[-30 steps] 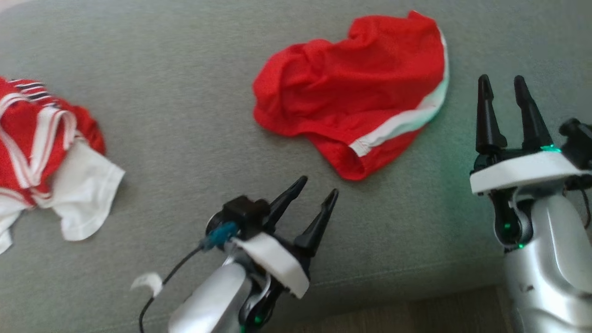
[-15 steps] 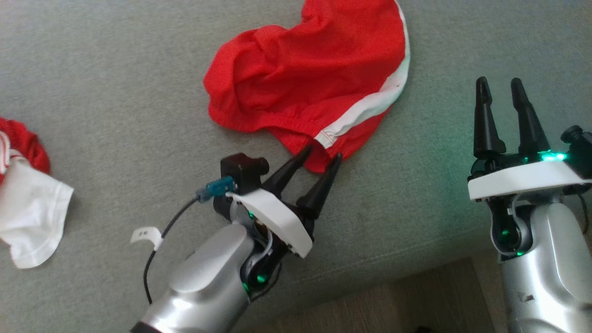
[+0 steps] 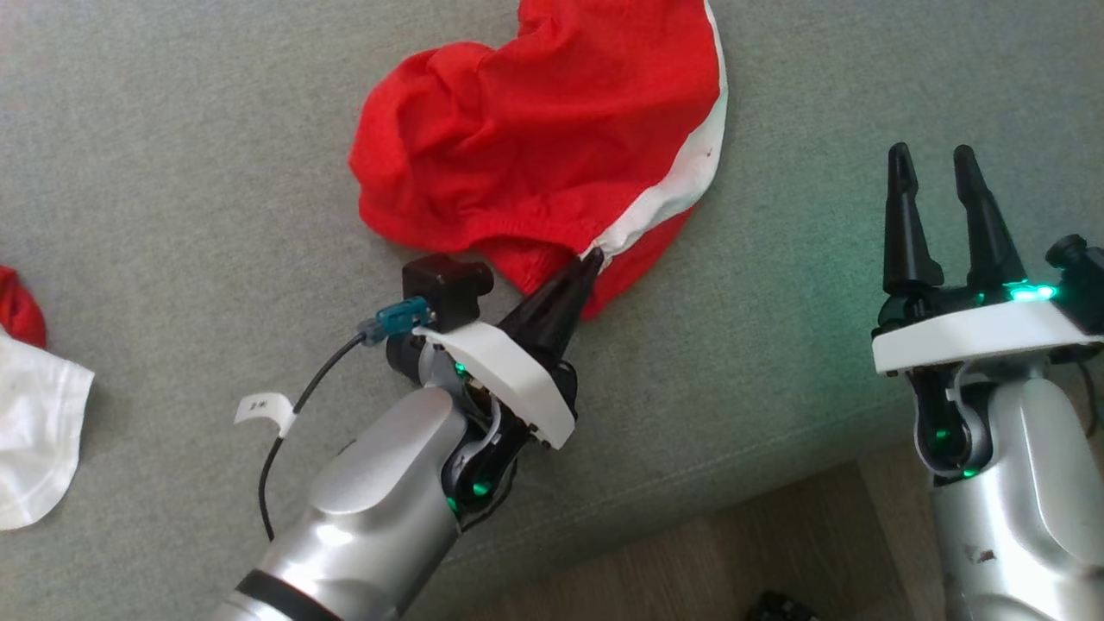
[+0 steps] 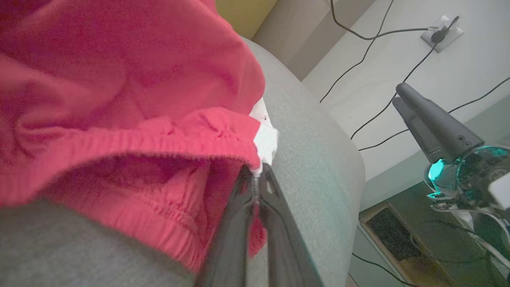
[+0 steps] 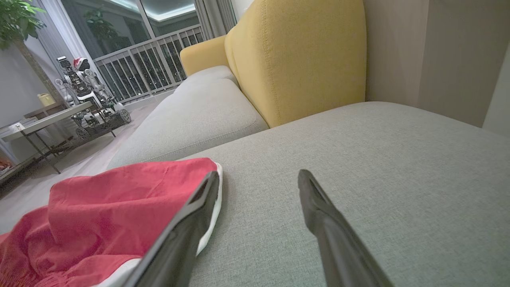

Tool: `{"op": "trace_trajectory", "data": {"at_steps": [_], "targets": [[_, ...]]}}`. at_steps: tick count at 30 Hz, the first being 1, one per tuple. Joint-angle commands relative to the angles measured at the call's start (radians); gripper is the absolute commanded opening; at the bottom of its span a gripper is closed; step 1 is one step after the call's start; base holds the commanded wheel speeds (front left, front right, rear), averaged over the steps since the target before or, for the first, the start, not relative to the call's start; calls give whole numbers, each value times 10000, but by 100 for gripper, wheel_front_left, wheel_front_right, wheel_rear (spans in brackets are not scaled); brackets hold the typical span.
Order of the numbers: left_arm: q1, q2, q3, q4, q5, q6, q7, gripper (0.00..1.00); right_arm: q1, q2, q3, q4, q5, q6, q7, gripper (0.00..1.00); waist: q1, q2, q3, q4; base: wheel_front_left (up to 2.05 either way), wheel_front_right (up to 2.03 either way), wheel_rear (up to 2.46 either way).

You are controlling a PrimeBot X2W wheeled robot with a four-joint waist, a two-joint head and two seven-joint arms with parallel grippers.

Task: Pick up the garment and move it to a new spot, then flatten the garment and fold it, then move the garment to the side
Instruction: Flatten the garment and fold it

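A crumpled pair of red shorts (image 3: 535,147) with a white side stripe lies on the grey sofa cushion (image 3: 190,172). My left gripper (image 3: 589,259) is shut on the shorts' near hem, right where the white stripe ends; the left wrist view shows the fingers pinched together on that corner of the shorts (image 4: 119,119). My right gripper (image 3: 931,157) stands open above the cushion to the right of the shorts, nothing between its fingers. In the right wrist view the right gripper (image 5: 259,179) frames bare cushion, with the shorts (image 5: 99,211) at lower left.
Another red and white garment (image 3: 34,414) lies at the cushion's far left. The cushion's front edge (image 3: 690,509) runs along the bottom, with wooden floor (image 3: 655,578) below. A yellow back cushion (image 5: 295,56) stands behind the seat.
My left gripper reached forward to the shorts' near hem and shut on it. The head camera shifted, so the scene slid left. The right gripper stayed open but moved a little.
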Motion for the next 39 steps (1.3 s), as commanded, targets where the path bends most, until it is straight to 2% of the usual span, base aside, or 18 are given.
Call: {"op": "trace_trajectory", "data": {"at_steps": [1, 5, 10, 12, 14, 19, 25, 31, 34, 39], "targets": [[-268, 28, 237, -213, 55, -62, -50, 0, 52, 22, 150, -310, -75, -2, -133, 100, 0, 0, -12, 11, 0, 0, 0], [-3, 111, 261, -493, 158, -63, -50, 0, 177, 22, 31, -299, -62, -2, -163, 100, 0, 0, -116, 225, 0, 0, 0], [770, 697, 960, -1564, 459, -8, -50, 0, 282, 22, 144, -348, -12, -2, -82, 100, 0, 0, -288, 778, 0, 0, 0], [1264, 1112, 1413, -2211, 675, 160, -51, 0, 340, 22, 163, -409, -54, -2, -2, 100, 0, 0, -365, 1055, 0, 0, 0], [2138, 1755, 2248, -3300, 891, 537, -51, 0, 460, 22, 153, -510, -165, -2, 210, 100, 0, 0, -478, 1498, 0, 0, 0], [3284, 2428, 3420, -4621, 811, 981, -51, 0, 807, 22, 488, -705, -246, -2, 1027, 100, 0, 0, -645, 2205, 0, 0, 0], [3452, 2697, 3916, -4978, 868, 1088, -51, 0, 1766, -28, 724, -1560, -862, -2, 2224, 100, 0, 0, -628, 2679, 0, 0, 0], [3424, 2660, 4470, -4995, 1106, 1108, -51, 0, 2941, -35, 902, -2639, -880, -2, 3308, 100, 0, 0, -401, 2732, 0, 0, 0], [3378, 2563, 4634, -4933, 1231, 1026, -51, 0, 3007, -23, 1278, -2634, -734, -2, 3411, 100, 0, 0, -269, 2709, 0, 0, 0], [3249, 2386, 4709, -4793, 1430, 873, -51, 0, 2751, -21, 1720, -1934, -1073, -2, 3356, 100, 0, 0, -124, 2760, 0, 0, 0]]}}
